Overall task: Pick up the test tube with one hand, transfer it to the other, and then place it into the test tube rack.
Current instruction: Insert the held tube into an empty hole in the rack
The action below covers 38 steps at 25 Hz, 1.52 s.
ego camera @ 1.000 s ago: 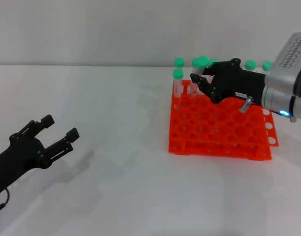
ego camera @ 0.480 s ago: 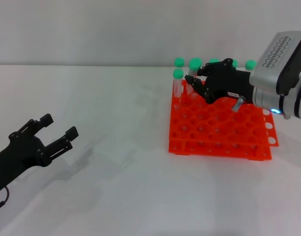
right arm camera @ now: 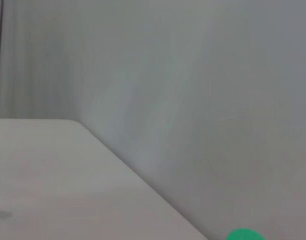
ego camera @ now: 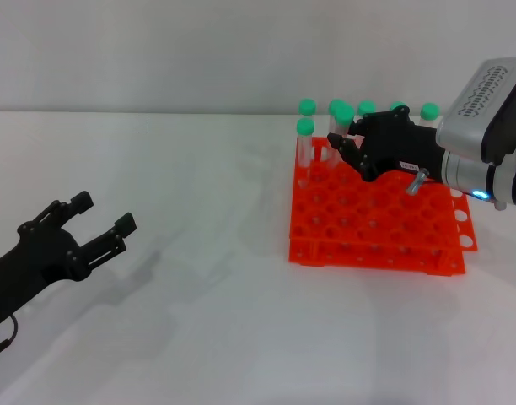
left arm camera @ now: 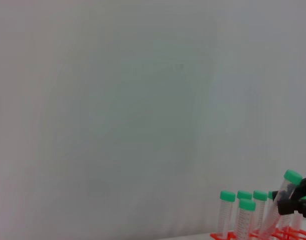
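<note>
Count: 1 test tube rack (ego camera: 376, 224), orange, two-tier hole grid, on the white worktop (ego camera: 199, 321) at right of centre. Green-capped tubes visible in head view: approx. 6 caps along the rack's far-left corner and far edge; exact no. cannot be confirmed, since the right arm covers part of the row. 2 tools in view.

Right tool (ego camera: 338, 139): black, small white label on body, silver wrist behind it. Positioned over the far-left part of the rack. Fingers clenched on the test tube (ego camera: 342, 118) just below its green cap. Left wrist view shows this tube (left arm camera: 278, 212) tilted, cap leaning to the right, lower end down at the rack top among the upright tubes; whether the tip sits in a hole cannot be told. A second capped tube (ego camera: 305, 139) stands upright in the rack's left column, just left of the held one, nearer than the back row.

Left tool (ego camera: 102, 224): black, no label, at near left above the bare worktop, well apart from the rack. Fingers spread wide, released, holding nothing, touching nothing.

Right wrist view: wall, worktop edge and one green cap (right arm camera: 245, 235) only.
</note>
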Available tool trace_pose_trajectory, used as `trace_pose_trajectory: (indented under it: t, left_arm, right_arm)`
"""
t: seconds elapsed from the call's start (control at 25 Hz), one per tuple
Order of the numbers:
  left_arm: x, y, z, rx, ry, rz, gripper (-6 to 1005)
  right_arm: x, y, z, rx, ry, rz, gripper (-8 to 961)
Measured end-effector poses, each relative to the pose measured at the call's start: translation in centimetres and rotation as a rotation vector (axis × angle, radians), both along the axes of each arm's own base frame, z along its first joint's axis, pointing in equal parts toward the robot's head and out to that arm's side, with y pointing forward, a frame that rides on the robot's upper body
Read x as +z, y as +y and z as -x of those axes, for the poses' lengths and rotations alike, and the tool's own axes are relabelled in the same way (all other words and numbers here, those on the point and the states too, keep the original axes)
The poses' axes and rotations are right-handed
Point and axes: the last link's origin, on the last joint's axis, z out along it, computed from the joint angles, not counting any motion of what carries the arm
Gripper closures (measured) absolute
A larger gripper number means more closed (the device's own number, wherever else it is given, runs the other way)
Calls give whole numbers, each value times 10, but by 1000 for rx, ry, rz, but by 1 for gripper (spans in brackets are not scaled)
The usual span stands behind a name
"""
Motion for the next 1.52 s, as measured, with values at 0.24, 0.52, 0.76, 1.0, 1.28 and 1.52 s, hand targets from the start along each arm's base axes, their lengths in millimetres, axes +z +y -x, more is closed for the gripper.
trace_pose_trajectory:
  t: [0.24, 0.52, 0.76, 1.0, 1.28, 1.52]
  left_arm:
    - [0, 1, -1, -4, 1, 0, 121]
    - [0, 2, -2, -5, 1, 0, 121]
    - [0, 2, -2, -7, 1, 1, 121]
    - [-1, 2, -2, -8, -1, 4, 122]
    - [-2, 2, -3, -7, -6, 8, 122]
    - [-4, 1, -4, -10, -14, 13, 122]
  right_arm:
    - [-3, -1, -3, -7, -14, 9, 700]
    - [-5, 0, 0, -1, -20, 14, 697]
    - [-11, 7, 9, -3, -27, 34, 694]
    - [-17, 10, 12, -39, -59, 88, 691]
    - [-18, 11, 12, -68, -74, 104, 688]
    - [-18, 11, 11, -73, -72, 102, 685]
